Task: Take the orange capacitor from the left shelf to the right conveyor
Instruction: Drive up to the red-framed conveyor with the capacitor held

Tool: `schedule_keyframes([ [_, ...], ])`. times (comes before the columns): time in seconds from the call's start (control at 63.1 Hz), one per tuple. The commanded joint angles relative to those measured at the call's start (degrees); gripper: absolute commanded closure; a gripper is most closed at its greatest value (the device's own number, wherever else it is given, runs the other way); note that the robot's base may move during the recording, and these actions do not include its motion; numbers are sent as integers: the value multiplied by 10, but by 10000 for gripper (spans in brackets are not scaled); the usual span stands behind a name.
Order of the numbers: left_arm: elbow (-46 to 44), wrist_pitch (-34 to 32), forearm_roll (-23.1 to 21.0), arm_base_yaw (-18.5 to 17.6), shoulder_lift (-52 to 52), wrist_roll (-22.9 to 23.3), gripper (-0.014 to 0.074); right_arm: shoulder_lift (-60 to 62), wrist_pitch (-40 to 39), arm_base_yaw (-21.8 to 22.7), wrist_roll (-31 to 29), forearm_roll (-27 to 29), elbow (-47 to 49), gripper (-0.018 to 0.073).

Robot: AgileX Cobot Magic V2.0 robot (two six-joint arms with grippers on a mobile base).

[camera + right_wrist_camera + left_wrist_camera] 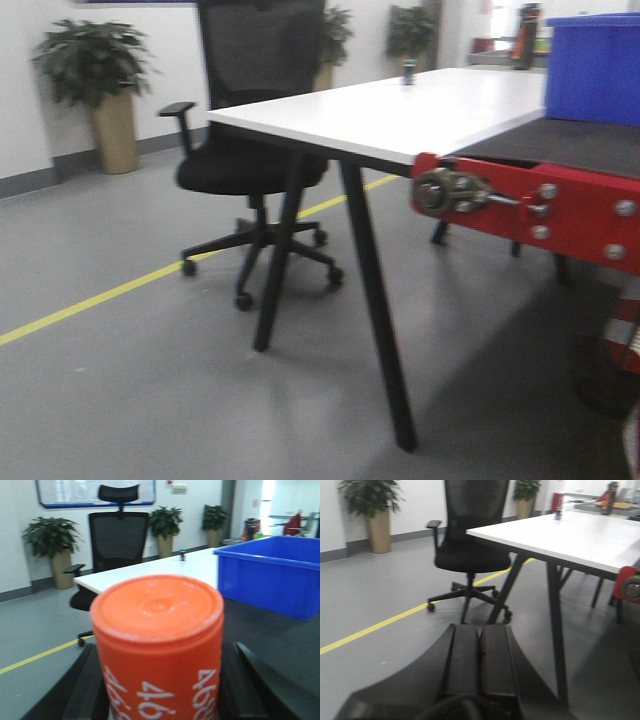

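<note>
The orange capacitor [157,645], marked with white "4680" print, fills the middle of the right wrist view, end cap toward the camera. My right gripper [160,692] is shut on it, a black finger [85,685] pressed to each side. It hangs near the edge of the right conveyor [280,640], whose dark belt [560,140] and red bolted frame [580,205] show at the right of the front view. My left gripper [480,650] is shut with nothing in it, held over grey floor. The left shelf is out of view.
A deep blue bin [595,65] stands on the conveyor belt. A white table [400,110] on black legs adjoins the conveyor's left end, with a black office chair [255,150] behind it. A yellow line [100,295] crosses the floor, and potted plants [95,70] line the wall.
</note>
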State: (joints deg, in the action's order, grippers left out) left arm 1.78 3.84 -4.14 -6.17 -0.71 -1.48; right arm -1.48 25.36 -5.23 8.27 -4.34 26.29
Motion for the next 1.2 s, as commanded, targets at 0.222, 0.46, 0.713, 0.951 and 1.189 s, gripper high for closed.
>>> schedule_keyframes([
  [0.222,-3,-52,-1,-4,-5,1,723,-10,-52,3,-5,-5,16,439],
  [0.46,-3,-52,-1,-4,-5,1,723,-10,-52,3,-5,-5,16,439],
  [0.713,-3,-52,-1,-4,-5,1,723,-10,-52,3,-5,-5,16,439],
  [0.951,-3,-52,-1,-4,-5,1,723,-10,-52,3,-5,-5,16,439],
  [1.189,-3,-49,-1,-8,-7,1,723,-10,-52,3,-5,-5,16,439],
])
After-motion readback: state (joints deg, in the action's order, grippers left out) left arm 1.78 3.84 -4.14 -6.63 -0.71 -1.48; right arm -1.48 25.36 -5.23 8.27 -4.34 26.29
